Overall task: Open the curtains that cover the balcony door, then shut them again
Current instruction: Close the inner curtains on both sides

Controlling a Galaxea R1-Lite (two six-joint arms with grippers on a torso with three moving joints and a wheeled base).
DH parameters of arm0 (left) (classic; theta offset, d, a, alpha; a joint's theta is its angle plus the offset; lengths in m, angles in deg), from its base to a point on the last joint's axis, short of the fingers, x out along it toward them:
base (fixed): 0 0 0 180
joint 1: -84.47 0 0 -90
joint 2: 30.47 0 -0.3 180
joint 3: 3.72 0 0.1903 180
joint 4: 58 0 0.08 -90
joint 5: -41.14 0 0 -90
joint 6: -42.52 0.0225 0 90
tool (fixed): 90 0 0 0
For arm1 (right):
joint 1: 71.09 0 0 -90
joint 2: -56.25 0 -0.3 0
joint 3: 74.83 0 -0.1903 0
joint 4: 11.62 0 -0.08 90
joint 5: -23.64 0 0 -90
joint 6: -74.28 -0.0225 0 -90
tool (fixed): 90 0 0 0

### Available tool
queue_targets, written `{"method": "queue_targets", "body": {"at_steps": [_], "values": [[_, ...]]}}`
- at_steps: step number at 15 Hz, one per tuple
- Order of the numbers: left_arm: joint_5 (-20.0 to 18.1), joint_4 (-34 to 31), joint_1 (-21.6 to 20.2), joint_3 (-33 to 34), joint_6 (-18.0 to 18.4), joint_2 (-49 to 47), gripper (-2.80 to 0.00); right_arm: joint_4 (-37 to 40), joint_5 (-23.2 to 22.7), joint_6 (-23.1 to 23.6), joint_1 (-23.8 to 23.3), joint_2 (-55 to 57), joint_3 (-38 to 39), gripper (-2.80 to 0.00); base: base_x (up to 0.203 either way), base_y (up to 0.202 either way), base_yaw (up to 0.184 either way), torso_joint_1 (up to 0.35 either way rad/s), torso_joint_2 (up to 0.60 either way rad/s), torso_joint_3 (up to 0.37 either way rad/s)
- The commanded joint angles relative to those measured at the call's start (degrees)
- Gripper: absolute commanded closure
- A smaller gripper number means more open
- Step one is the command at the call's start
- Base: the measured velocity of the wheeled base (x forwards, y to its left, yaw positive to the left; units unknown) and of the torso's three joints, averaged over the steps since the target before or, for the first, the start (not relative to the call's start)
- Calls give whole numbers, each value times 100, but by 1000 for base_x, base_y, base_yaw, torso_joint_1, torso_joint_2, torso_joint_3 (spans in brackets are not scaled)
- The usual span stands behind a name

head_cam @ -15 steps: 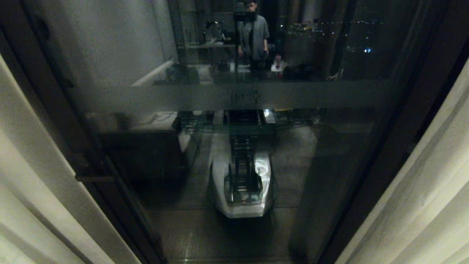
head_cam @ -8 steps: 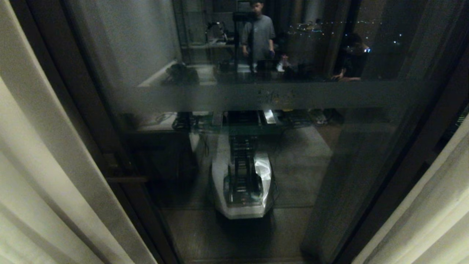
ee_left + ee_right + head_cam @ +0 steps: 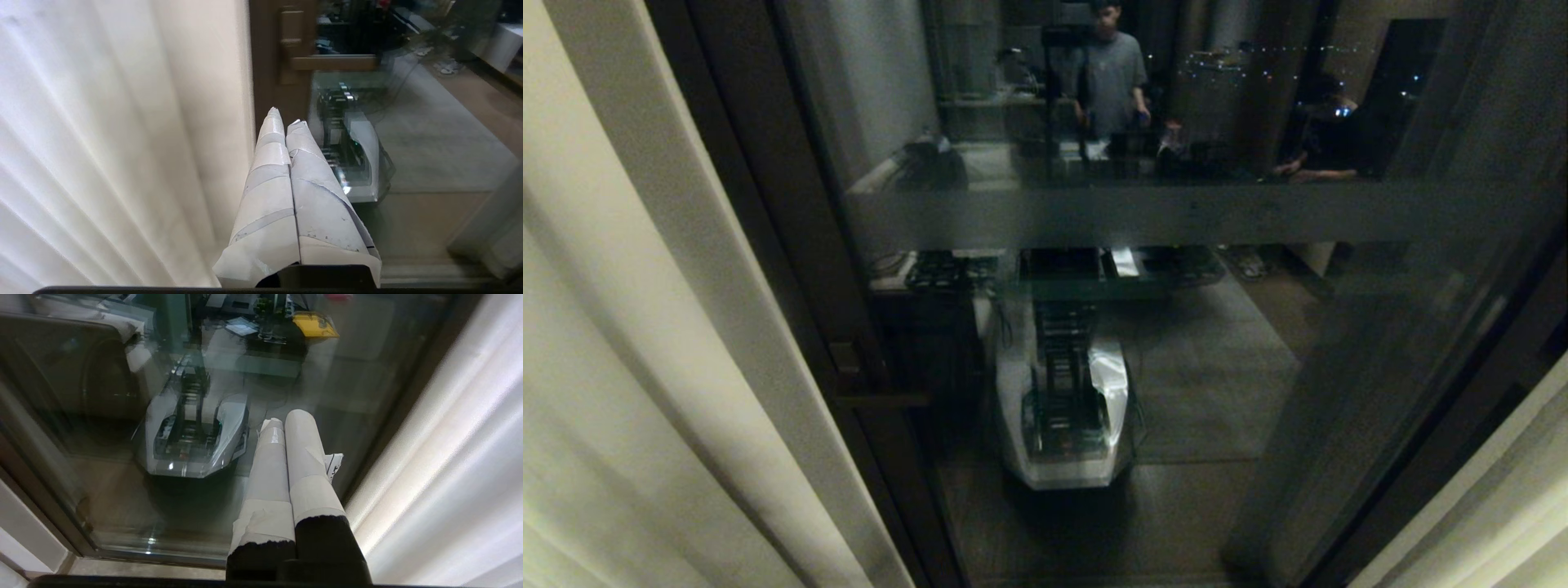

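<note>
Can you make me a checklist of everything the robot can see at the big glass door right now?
Surface: floor strip at the door's foot, bare where seen.
Job's things: curtains pulled apart, left curtain and right curtain at the sides; balcony door uncovered, frosted band across the glass, handle on the frame.
Clutter: nothing seen.
Pincers: left pincer shut, empty, beside the left curtain; right pincer shut, empty, beside the right curtain.
Cables: only reflected ones on the room floor.
Surroundings: glass reflects the robot, a standing person, a seated person and a cluttered table.
</note>
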Motion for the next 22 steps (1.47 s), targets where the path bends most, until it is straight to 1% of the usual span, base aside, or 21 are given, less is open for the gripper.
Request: {"method": "queue_targets", "body": {"at_steps": [1, 11, 12, 14, 15, 16, 18, 19, 20, 21, 22], "values": [[2, 2, -5, 0, 2, 2, 0, 0, -1, 2, 9, 9, 1, 0, 0, 65, 2, -1, 1, 7], [10, 43, -5, 0, 67, 2, 0, 0, -1, 2, 5, 9, 1, 0, 0, 0, 0, 0, 0, 0], [14, 250, -5, -6, 74, 2, 0, 0, -1, 2, 5, 9, 1, 0, 0, 0, 0, 0, 0, 0], [18, 1037, -5, -1, 106, 2, 0, 0, -1, 2, 8, 9, 1, 0, 0, 0, 0, 0, 0, 0], [45, 1215, -5, 0, 265, 2, 0, 0, -1, 2, 2, 9, 1, 0, 0, 0, 0, 0, 0, 0], [88, 1380, -5, 0, 523, 2, 0, 0, -1, 2, 1, 9, 1, 0, 0, 0, 0, 0, 0, 0], [33, 1438, -5, 0, 1155, 2, 0, 0, -1, 2, 8, 9, 1, 0, 0, 0, 0, 0, 0, 0], [-32, 1442, -5, 0, 1388, 2, 0, 0, -1, 2, 9, 9, 1, 0, 0, 0, 0, 0, 0, 0], [-304, 1444, -5, 0, 1513, 2, 0, 0, -1, 2, 9, 9, 1, 0, 0, 0, 0, 0, 0, 0], [-548, 1436, -5, 0, 1554, 2, 0, 0, -1, 2, 1, 9, 1, 0, 0, 0, 0, 0, 0, 0], [-579, 1452, -5, 0, 1540, 2, 0, 0, -1, 2, 1, 9, 1, 0, 0, 0, 0, 0, 0, 0]]}}
